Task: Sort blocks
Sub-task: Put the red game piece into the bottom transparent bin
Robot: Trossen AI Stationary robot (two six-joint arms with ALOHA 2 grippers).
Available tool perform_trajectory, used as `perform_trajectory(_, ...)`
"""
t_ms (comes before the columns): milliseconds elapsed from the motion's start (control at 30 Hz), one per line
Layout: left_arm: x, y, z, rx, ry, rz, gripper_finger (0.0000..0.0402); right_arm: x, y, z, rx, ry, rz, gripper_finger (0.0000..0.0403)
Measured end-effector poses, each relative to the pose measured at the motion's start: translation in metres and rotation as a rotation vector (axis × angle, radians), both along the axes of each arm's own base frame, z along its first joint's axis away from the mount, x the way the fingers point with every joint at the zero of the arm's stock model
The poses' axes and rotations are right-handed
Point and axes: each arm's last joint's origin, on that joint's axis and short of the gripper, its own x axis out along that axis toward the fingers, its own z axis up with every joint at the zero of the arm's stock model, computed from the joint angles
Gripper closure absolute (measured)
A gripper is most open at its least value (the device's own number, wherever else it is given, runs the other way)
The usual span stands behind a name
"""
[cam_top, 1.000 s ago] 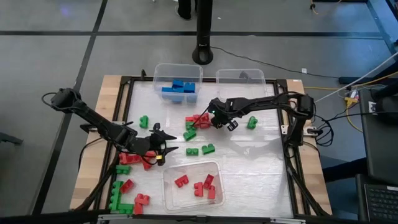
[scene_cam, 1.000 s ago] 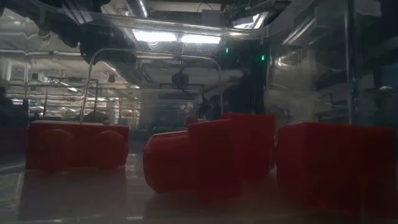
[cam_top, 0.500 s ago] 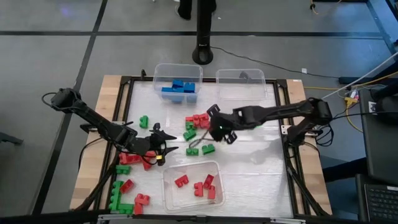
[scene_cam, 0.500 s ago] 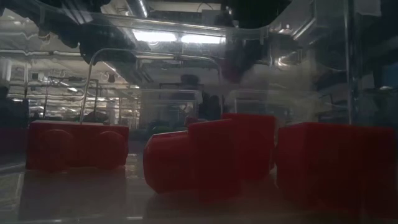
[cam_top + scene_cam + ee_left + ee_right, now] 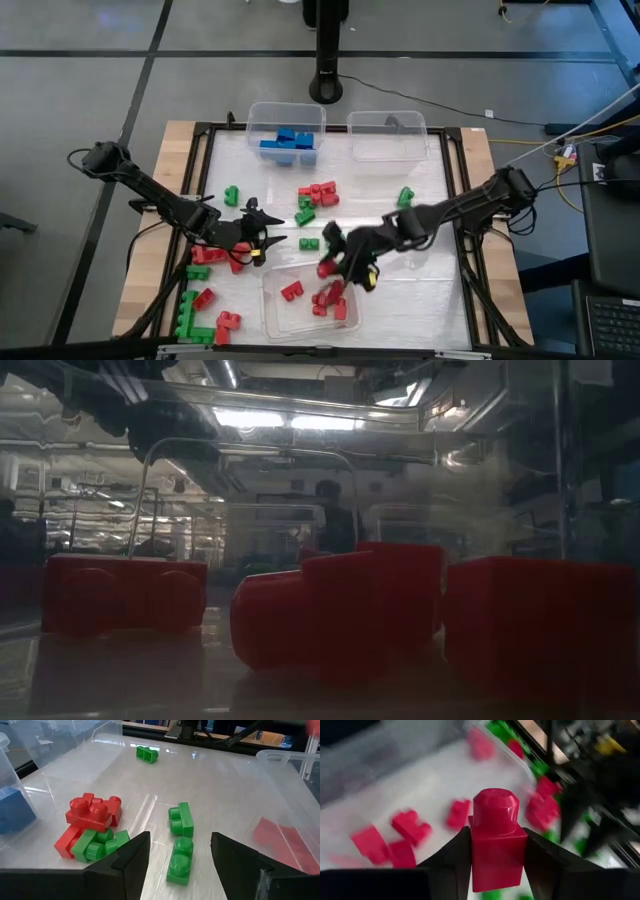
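The right gripper [image 5: 333,268] hangs over the rim of the near clear bin [image 5: 345,316], its jaws clamped on a red brick [image 5: 497,840]. In the right wrist view the brick stands upright between the jaws, one stud on top, pinched by its two flat side walls; below it, more red bricks [image 5: 395,837] lie in the bin.

The left gripper [image 5: 262,240] waits low over the bench [image 5: 420,285], jaws apart and holding nothing. Just ahead of those jaws lie two green bricks [image 5: 180,842] end to end, and off to one side a heap of red and green bricks [image 5: 92,827]; a lone green brick [image 5: 147,754] sits well beyond. Blue bricks [image 5: 290,141] fill the far bin.

These bricks look light, rigid and smooth-sided, so a grip probably holds best across flat opposite walls, low on the body, not on the rounded studs. Pieces in the heap may be interlocked or leaning and could drag neighbours; the loose green pair looks the easier pick.
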Motion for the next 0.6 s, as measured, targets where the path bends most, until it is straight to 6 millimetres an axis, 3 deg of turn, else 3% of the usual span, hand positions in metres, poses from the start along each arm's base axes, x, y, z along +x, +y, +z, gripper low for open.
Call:
perform_trajectory(167, 0.000, 0.000, 0.000, -0.004, -0.001, 0.002, 0.0204, 0.004, 0.022, -0.022, -0.015, 0.051, 0.048, 0.0255)
perform_trajectory(367, 0.000, 0.000, 0.000, -0.006, 0.000, 0.003, 0.0204, 0.013, 0.027, -0.040, 0.005, 0.095, 0.003, 0.0249)
perform_trajectory(600, 0.000, 0.000, 0.000, -0.004, 0.005, 0.003, 0.0204, 0.014, 0.027, -0.046, 0.028, 0.126, -0.038, 0.0147)
